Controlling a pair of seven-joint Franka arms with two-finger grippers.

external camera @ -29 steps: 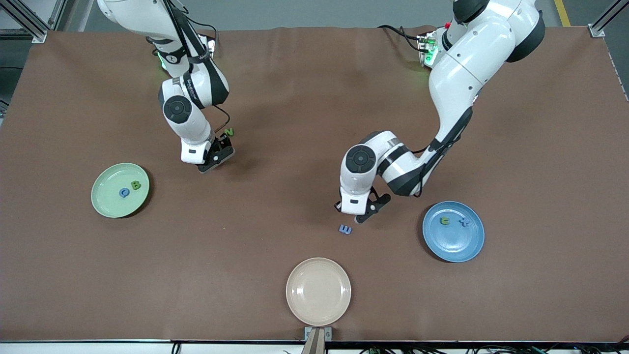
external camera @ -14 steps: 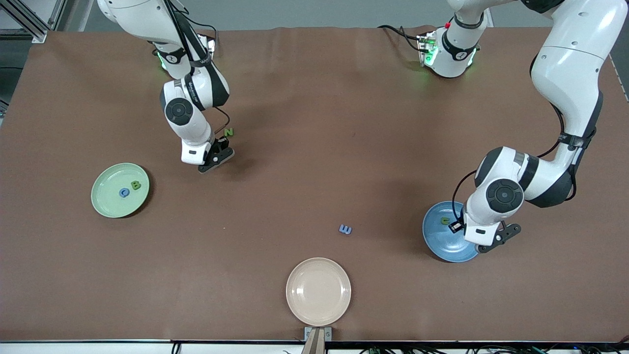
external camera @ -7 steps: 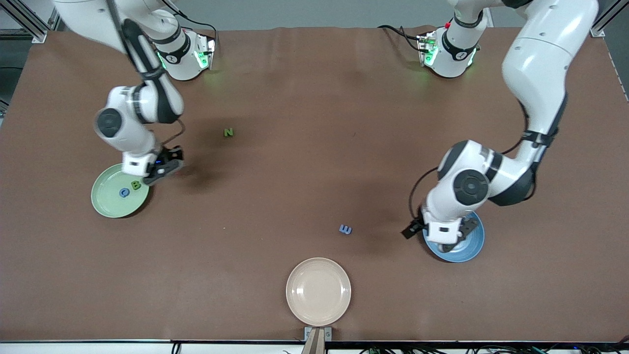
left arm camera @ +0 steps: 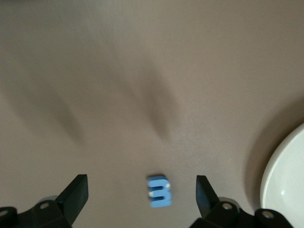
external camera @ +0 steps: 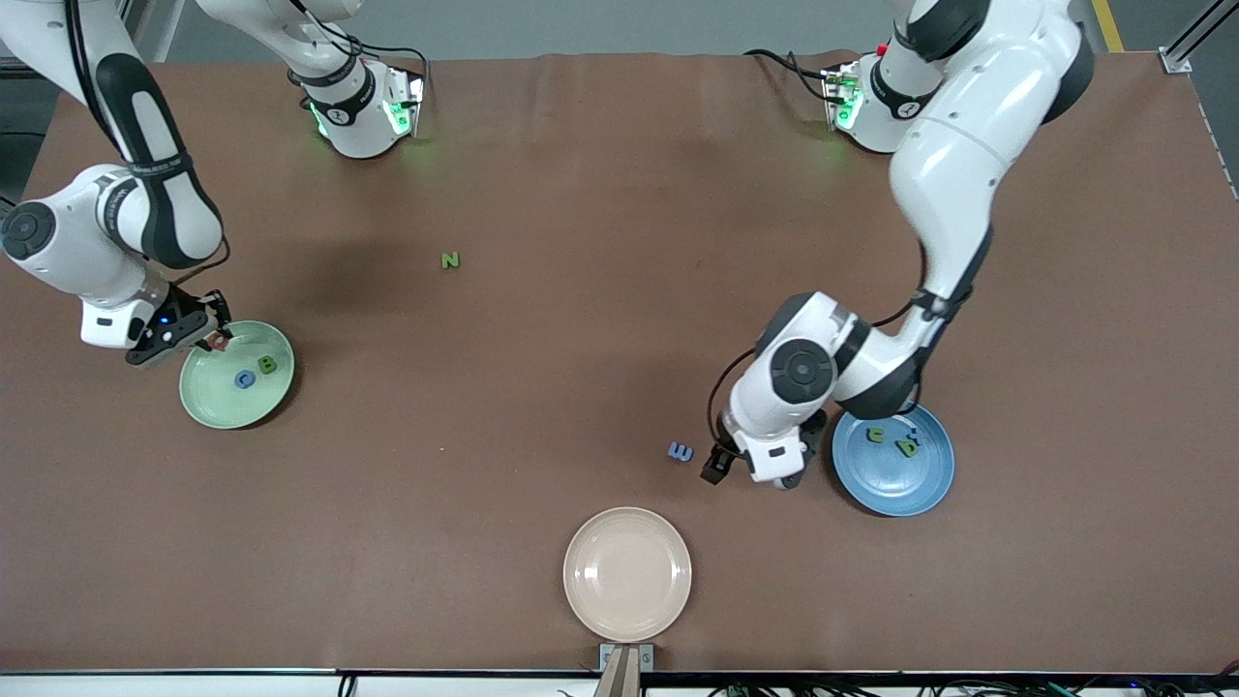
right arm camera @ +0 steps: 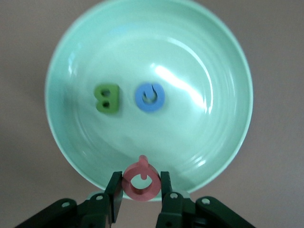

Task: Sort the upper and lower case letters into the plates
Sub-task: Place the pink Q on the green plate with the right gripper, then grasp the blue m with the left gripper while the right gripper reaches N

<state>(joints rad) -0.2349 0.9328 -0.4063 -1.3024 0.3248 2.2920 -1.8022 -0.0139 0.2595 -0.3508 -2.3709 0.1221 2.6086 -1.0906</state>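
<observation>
The mint green plate (external camera: pixel 223 402) holds a green B (external camera: pixel 268 365) and a blue round letter (external camera: pixel 245 379). My right gripper (external camera: pixel 208 334) is shut on a pink round letter (right arm camera: pixel 140 180) over that plate's rim (right arm camera: pixel 190 57). The blue plate (external camera: pixel 895 484) holds a green letter (external camera: pixel 875 435) and another green letter (external camera: pixel 908 446). My left gripper (external camera: pixel 750 472) is open, low over the table between the blue plate and a blue E (external camera: pixel 680 451). In the left wrist view the E (left arm camera: pixel 158 191) lies between the spread fingers (left arm camera: pixel 76 192).
A green N (external camera: pixel 450 259) lies alone on the brown table toward the robots' bases. A beige plate (external camera: pixel 627 620) stands at the table's edge nearest the front camera; its rim shows in the left wrist view (left arm camera: pixel 285 185).
My right gripper has moved from beside the green N to the green plate's rim with the pink letter. My left gripper has swung from the blue plate to the blue E.
</observation>
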